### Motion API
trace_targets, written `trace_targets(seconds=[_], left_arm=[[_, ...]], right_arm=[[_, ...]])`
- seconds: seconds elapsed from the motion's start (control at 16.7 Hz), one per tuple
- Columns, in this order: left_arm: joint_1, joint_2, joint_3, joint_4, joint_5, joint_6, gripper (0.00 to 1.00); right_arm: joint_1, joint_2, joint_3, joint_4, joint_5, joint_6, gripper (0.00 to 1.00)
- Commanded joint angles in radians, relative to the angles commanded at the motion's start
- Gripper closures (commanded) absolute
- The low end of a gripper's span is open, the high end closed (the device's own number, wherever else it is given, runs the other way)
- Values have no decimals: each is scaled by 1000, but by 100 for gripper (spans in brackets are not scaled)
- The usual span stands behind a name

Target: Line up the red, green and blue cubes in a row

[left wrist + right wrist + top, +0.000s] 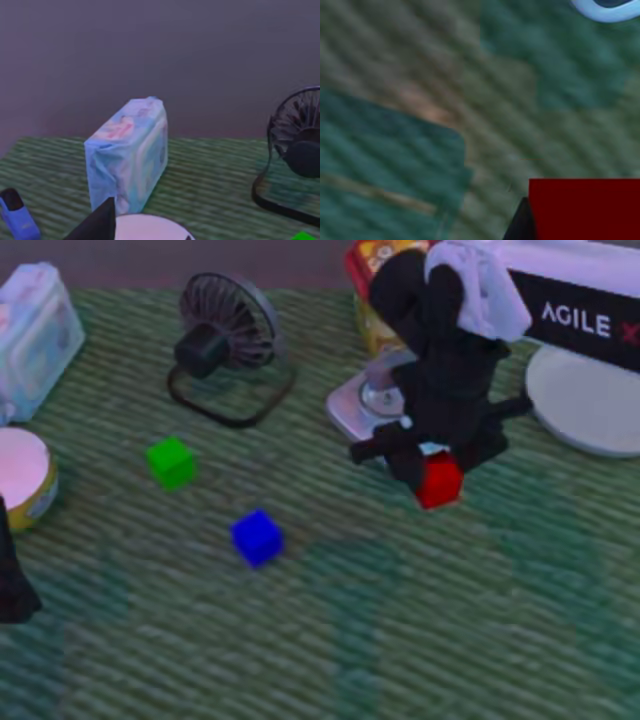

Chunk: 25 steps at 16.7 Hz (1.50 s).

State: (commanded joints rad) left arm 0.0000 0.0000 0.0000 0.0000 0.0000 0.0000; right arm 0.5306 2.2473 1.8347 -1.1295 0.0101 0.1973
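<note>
Green woven table (400, 640): right gripper (432, 468) clenched on small matte red cube (439, 481), seemingly light, rigid, best pinched across flat opposite faces; left gripper's state unclear

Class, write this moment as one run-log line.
right gripper: shut on red cube | left arm: parked at left edge | green cube, blue cube: on mat

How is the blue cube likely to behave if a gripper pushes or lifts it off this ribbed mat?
The blue cube has flat faces and sharp edges, so it should slide or pivot rather than roll. It looks rigid and small, so probably light. The ribbed green mat may drag on it, so a push could turn it.
</note>
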Motion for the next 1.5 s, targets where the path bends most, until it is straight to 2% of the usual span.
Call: trace_targets(seconds=[0.18,0.54,0.72,1.2,1.5], left_arm=[[0,0,0,0,0,0,0],[0,0,0,0,0,0,0],[0,0,0,0,0,0,0],[0,0,0,0,0,0,0],[0,0,0,0,0,0,0]], right_arm=[[71,58,111,-57,4,131,100],[269,200,392,-209,15,545,100],[346,243,497,-261,20,681,100],[367,249,512,-256,20,719,100],[370,262,338,-70,22,723,100]])
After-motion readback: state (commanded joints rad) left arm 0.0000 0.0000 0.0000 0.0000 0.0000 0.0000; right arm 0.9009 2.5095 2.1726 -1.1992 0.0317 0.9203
